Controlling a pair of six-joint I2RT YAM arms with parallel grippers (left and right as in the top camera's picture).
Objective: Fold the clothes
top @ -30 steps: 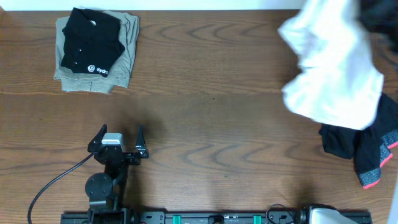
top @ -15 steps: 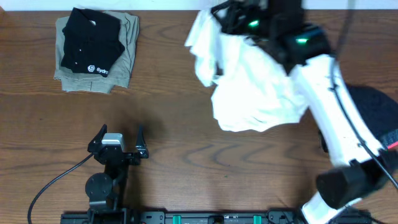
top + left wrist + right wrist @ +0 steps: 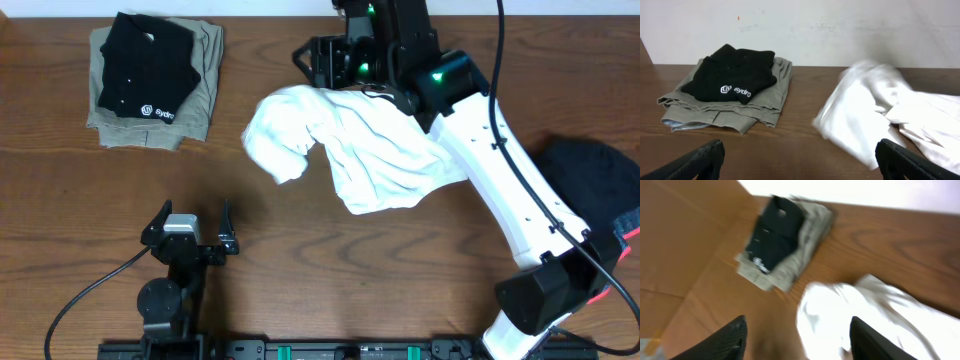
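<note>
left arm (image 3: 160, 300): built in black, round joint at its base, grey block (image 3: 182, 225) set behind the left claw (image 3: 195, 210), black cable (image 3: 90, 290) looped from its side | right arm (image 3: 500, 170): white links joined by black joints, green lights (image 3: 437, 76) lit, right claw (image 3: 800, 340) fingers black

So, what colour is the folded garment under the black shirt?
Khaki-olive; the folded khaki-olive fabric garment shows best in the left wrist view.

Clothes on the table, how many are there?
4. A white T-shirt lies crumpled in the middle. A folded black shirt sits on a folded khaki garment at the top left. A dark heap at the right edge may hide more.
</note>
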